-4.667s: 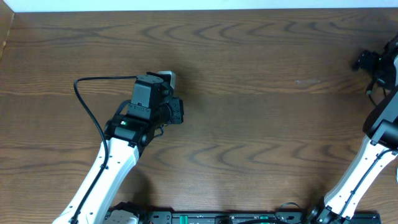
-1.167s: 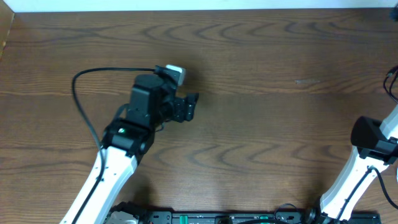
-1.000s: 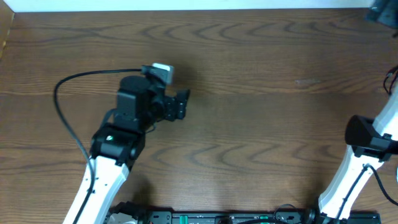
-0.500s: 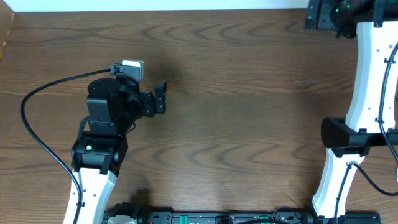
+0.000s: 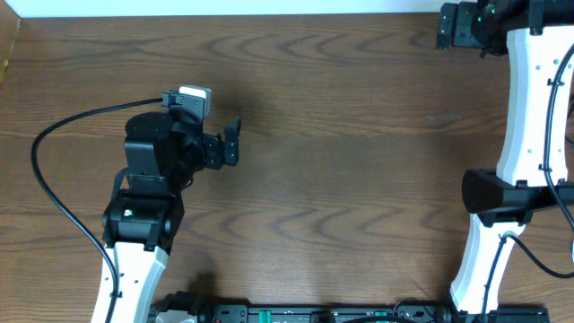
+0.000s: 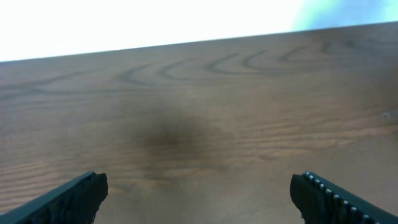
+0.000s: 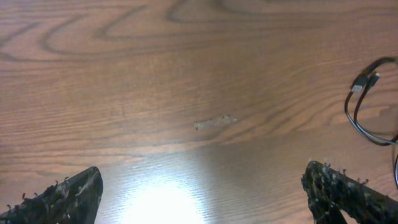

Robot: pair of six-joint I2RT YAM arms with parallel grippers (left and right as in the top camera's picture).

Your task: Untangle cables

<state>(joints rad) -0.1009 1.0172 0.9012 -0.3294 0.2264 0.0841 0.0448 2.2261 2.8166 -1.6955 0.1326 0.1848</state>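
Wooden tabletop [image 7: 186,74] — black cable [image 7: 359,87] loops at right, beyond the parted jaws.

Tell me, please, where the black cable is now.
The black cable shows in the right wrist view, at the frame's right edge, lying on the table right of a pale scuff.

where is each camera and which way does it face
overhead: above the table, looking straight down; left arm, right arm show.
left wrist: on the left gripper, facing across bare wood to the table's far edge; open fingertips below.
right wrist: on the right gripper, looking down at a scuff mark and black cable; open fingertips below.
shared: scuff mark, overhead and right wrist.
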